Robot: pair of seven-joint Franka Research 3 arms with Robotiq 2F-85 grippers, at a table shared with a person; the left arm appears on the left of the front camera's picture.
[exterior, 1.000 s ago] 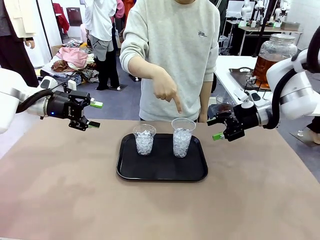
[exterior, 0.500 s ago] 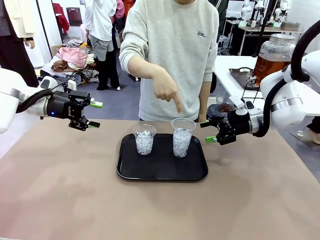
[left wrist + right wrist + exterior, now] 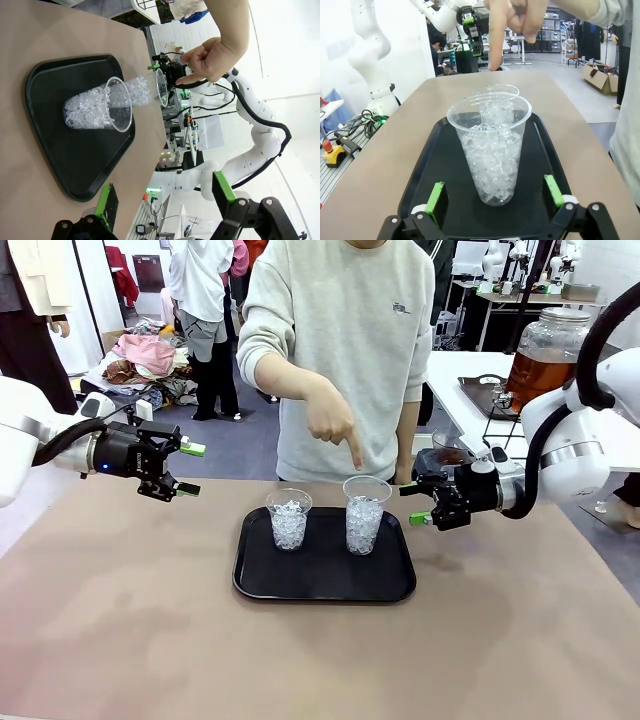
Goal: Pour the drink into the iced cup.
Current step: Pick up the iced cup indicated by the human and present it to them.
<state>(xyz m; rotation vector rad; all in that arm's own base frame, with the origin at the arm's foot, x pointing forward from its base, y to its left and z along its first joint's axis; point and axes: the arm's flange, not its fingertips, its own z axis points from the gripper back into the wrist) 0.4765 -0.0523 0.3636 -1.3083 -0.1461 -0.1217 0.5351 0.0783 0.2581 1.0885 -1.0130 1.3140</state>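
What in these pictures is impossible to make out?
Front view: clear cup behind the right gripper, mostly hidden by it; contents unclear.
Front view: base of the amber jar, hidden by the right arm.
Right wrist view: far iced cup, mostly covered by the near iced cup.

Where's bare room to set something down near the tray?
Bare table lies between the tray's near rim and the near edge, and left of the tray, toward the left tool. The tray's near strip, in front of the shorter cup and taller cup, is free. Crowded: around the taller cup, the person's pointing hand above and the right tool alongside.
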